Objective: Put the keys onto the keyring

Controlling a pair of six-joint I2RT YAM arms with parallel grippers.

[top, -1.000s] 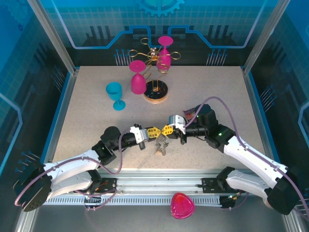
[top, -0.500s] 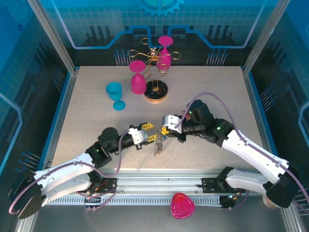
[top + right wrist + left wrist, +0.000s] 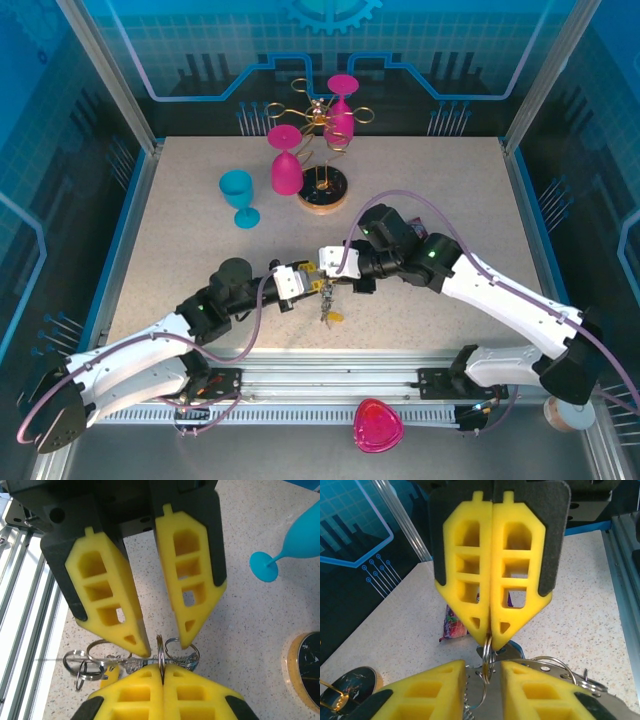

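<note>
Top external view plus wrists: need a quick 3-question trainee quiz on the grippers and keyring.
1. True or false: the right gripper has its jaws shut on the thin grey metal keyring.
2. The left gripper has its jaws: A) apart, either side of the keyring; B) clamped on a pink goblet; C) gripping the wire rack.
3. Fill in: the upright plastic goblet left of the round wooden rack base is ____.
Key: 1 true; 2 A; 3 blue.
</note>
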